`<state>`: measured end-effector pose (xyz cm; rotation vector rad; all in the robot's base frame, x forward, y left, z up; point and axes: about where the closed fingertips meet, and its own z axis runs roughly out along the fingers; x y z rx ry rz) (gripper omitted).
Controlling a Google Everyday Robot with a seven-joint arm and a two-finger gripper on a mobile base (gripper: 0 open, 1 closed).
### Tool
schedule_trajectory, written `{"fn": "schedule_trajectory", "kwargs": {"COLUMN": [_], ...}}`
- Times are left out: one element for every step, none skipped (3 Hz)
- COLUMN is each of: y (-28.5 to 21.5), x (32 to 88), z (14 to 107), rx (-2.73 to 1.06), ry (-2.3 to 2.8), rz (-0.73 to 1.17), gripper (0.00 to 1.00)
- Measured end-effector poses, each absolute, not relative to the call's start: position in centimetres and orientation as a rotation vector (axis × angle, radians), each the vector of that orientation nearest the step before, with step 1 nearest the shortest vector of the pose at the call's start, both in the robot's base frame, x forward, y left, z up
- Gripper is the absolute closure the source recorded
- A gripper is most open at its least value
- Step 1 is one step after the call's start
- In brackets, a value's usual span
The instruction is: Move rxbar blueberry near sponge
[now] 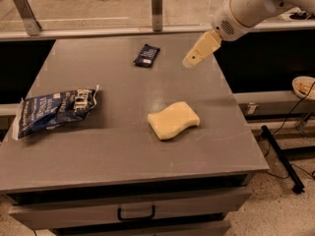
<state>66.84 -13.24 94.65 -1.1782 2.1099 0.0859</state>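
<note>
The rxbar blueberry [147, 55], a small dark navy wrapper with a white label patch, lies flat near the far edge of the grey table [113, 151]. The pale yellow sponge [173, 120] with wavy sides lies right of the table's centre, well apart from the bar. My gripper [190, 61] hangs above the table's far right part. It is to the right of the bar, beyond the sponge, and holds nothing that I can see. The white arm reaches in from the upper right.
A large blue-and-white chip bag [55, 109] lies at the table's left side. A glass barrier with metal posts [156, 1] runs behind the table. A drawer handle [135, 214] is below the front edge. A plate [305, 86] sits off to the right.
</note>
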Motion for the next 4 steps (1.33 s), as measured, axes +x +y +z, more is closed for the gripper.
{"fn": "schedule_trajectory", "kwargs": {"y": [-11.1,-7.8,-5.8,-3.7], "x": [69.0,72.2,74.0,75.1], "z": [94.8,96.7,97.6,97.3], "rx": [-1.153,-1.077,-1.024,-1.022], "ry": [1.977,1.777,1.669,1.655], "rz": [0.209,0.345,0.404,0.356], "gripper": [0.00,0.00,0.00,0.00]}}
